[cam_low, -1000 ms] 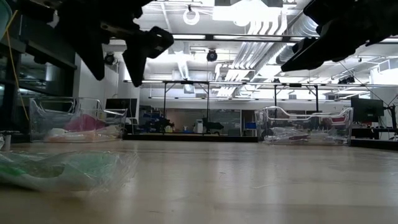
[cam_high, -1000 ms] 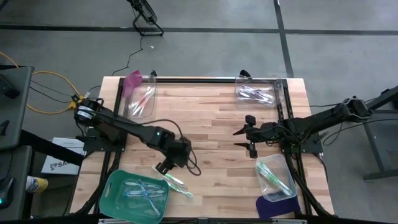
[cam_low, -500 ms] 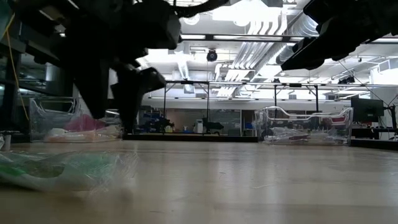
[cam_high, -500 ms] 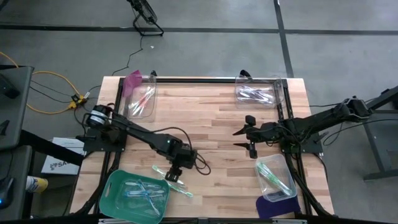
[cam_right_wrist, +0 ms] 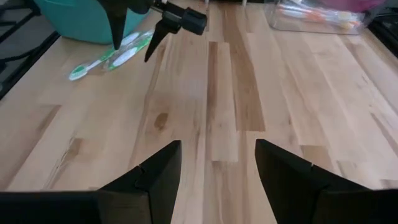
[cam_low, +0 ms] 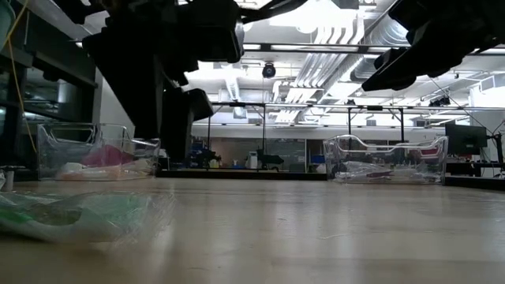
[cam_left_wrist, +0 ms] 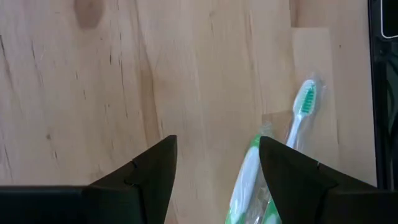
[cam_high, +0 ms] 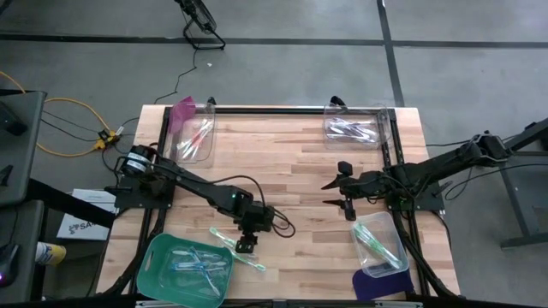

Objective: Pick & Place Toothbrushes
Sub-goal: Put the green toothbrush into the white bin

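Observation:
Two green-and-white toothbrushes (cam_left_wrist: 300,118) in clear wrap lie flat on the wooden table near its front edge, beside a teal bin (cam_high: 156,253). In the high view they show as one green streak (cam_high: 255,259). My left gripper (cam_left_wrist: 217,165) hangs open just over them, pointing steeply down, with one handle (cam_left_wrist: 247,177) close by one finger. I see no touch. In the right wrist view it shows farther off (cam_right_wrist: 132,53). My right gripper (cam_high: 326,192) waits open above the table's right half, with bare wood between its fingers (cam_right_wrist: 217,168).
The teal bin holds several toothbrushes. A clear bin (cam_high: 195,137) with pink ones stands far left, and another (cam_high: 353,130) far right. A clear bin (cam_high: 381,244) with a green brush and a purple lid (cam_high: 381,282) lie near right. The table's middle is bare wood.
My left gripper has sunk toward the table and gone a little toward the near edge and the right, ending over the green toothbrushes. Its wrist has rolled on the way. It stays open. The toothbrushes have not moved.

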Action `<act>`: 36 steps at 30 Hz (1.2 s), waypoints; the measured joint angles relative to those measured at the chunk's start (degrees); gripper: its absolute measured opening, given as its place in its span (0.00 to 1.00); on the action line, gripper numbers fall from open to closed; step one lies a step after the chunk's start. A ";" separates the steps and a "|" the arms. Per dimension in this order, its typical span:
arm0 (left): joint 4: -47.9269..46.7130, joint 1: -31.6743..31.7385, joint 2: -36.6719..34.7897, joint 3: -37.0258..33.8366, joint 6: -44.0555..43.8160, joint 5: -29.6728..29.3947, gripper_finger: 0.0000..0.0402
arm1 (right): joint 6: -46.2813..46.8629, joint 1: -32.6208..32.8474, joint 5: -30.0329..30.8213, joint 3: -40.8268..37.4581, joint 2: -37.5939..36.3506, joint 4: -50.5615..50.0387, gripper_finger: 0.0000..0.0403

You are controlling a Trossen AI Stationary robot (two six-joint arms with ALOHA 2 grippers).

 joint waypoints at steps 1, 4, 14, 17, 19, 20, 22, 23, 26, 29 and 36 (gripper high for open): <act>0.00 -0.07 0.01 0.00 0.04 0.01 0.56 | 0.06 0.42 0.06 0.00 0.00 -0.02 0.49; -0.80 -0.26 0.02 0.48 0.70 0.03 0.56 | 0.08 1.46 0.12 0.00 0.01 0.18 0.49; -2.96 -2.61 0.02 4.98 0.32 -3.88 0.56 | 4.21 5.39 0.15 0.00 0.00 -0.61 0.49; -3.56 -3.49 0.77 5.63 -1.05 -5.34 0.56 | 5.09 7.31 0.16 0.00 0.01 -1.37 0.49; -4.17 -4.25 1.05 6.09 -1.47 -6.33 0.56 | 5.84 8.67 0.17 0.00 0.00 -1.94 0.49; -4.01 -4.50 1.68 6.71 -1.49 -6.35 0.56 | 6.32 9.37 0.15 0.02 0.00 -2.13 0.49; -4.06 -4.97 3.30 8.24 -1.43 -6.38 0.56 | 7.32 10.81 0.15 0.07 0.00 -2.96 0.49; -5.94 -5.24 4.06 8.87 -1.35 -6.56 0.56 | 7.68 11.53 0.15 0.07 0.00 -3.39 0.49; -8.06 -5.97 7.21 12.50 0.76 -6.67 0.56 | 9.29 14.02 0.17 0.09 0.02 -4.46 0.49; -13.30 -6.41 10.36 16.32 2.39 -6.74 0.56 | 10.56 16.57 0.23 0.11 0.02 -4.84 0.49; -21.67 -7.44 14.27 22.67 2.38 -7.20 0.56 | 13.51 22.51 4.66 0.09 0.15 -7.17 0.49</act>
